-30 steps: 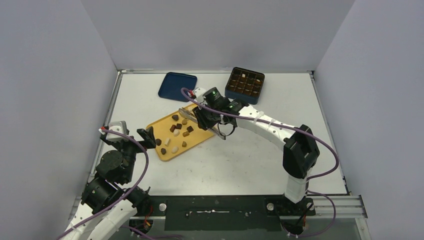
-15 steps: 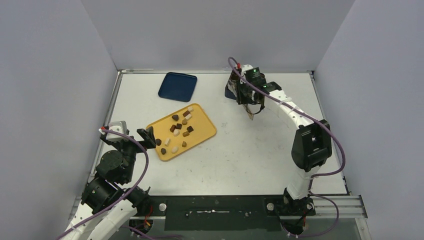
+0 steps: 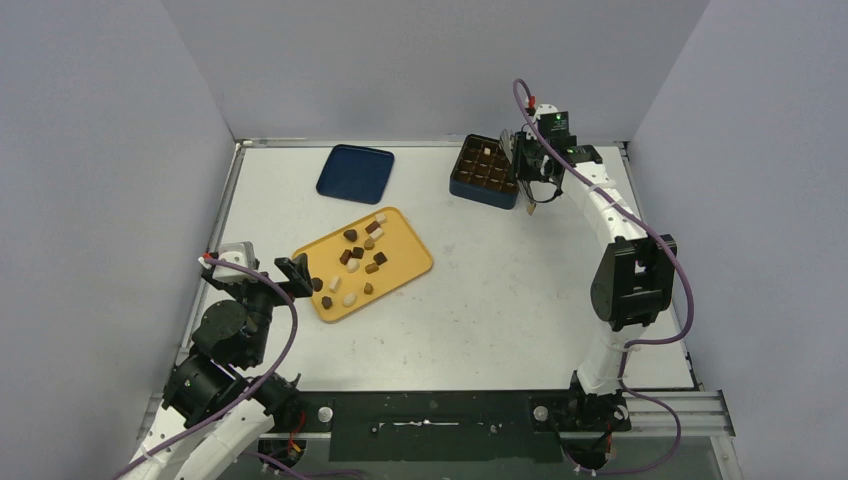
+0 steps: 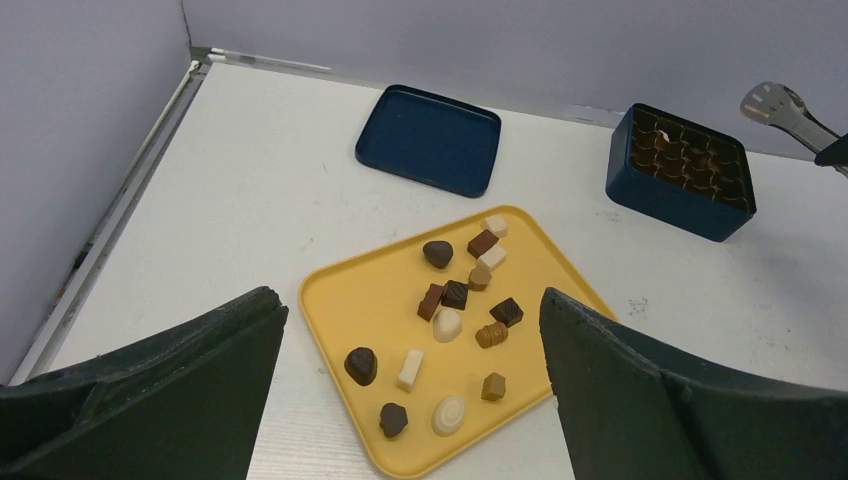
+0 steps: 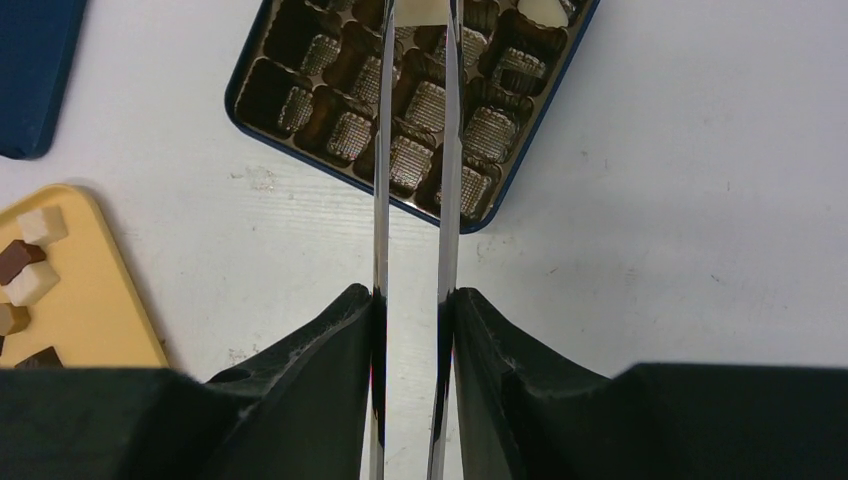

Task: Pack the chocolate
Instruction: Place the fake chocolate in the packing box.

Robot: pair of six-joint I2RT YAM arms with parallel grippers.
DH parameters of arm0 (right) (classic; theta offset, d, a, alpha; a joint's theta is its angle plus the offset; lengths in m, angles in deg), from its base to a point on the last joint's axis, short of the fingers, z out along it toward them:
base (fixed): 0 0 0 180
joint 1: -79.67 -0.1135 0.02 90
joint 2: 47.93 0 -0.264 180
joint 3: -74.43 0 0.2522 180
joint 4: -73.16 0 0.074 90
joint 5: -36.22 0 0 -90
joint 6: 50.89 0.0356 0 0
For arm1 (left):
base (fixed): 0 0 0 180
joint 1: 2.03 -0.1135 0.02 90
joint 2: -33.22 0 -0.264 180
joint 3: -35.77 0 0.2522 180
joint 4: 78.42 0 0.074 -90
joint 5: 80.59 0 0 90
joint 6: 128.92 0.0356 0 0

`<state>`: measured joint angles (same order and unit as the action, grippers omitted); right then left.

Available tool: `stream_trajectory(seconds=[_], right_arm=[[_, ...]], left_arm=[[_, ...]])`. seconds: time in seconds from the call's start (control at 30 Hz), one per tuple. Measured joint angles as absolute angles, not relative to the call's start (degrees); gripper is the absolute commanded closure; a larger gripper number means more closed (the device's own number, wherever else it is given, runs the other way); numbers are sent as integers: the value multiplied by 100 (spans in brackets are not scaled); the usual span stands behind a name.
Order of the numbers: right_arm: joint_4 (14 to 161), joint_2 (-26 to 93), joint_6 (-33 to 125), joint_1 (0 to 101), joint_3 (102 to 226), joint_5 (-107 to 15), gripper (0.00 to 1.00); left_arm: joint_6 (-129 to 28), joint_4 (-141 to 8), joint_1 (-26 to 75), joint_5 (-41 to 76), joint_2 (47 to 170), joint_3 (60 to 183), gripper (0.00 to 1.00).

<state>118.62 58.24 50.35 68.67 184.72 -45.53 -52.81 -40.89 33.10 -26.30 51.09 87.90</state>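
Note:
Several chocolate pieces [image 3: 358,252] [image 4: 455,295], dark, caramel and white, lie scattered on the yellow tray [image 3: 410,262] [image 4: 350,300]. The dark blue gridded box [image 3: 486,171] [image 5: 345,135] stands at the back right, and a white piece [image 5: 545,8] shows in one far cell. My right gripper [image 3: 535,170] [image 5: 412,300] is shut on metal tongs [image 5: 382,150] [image 4: 785,108], whose blades reach over the box. Their tips run out of the right wrist view, so what they carry is hidden. My left gripper [image 3: 295,272] [image 4: 410,297] hangs open at the tray's near-left edge with nothing in it.
The box's dark blue lid [image 3: 355,172] [image 4: 430,138] [image 5: 30,70] lies flat at the back, left of the box. Grey walls close the table on three sides. The right arm stretches along the right side of the table.
My right arm has swung with the tongs from above the yellow tray to the box at the back right. The left arm has stayed still.

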Motion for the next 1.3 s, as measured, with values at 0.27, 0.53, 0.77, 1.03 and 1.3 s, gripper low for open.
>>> stream_trajectory(seconds=[0.27,0.53,0.77,1.03,1.3], right_arm=[[11864,6274,5059,6976,18507,-4435,69],[11825,6678,5079,7000,18629,-4411,68],[11823,6888,5094,7037,18833,-4415,65],[11794,7004,5097,7075,18940,-4419,60],[11803,7002,5097,7075,18940,-4461,60]], left_arm=[[-5284,-4089,3310,-2619,5109,8790,3],[-5281,-4091,3310,-2566,5109,8790,3],[-5281,-4089,3310,-2536,5122,8790,3],[-5281,-4091,3310,-2520,5129,8790,3],[-5281,-4089,3310,-2520,5150,8790,3]])
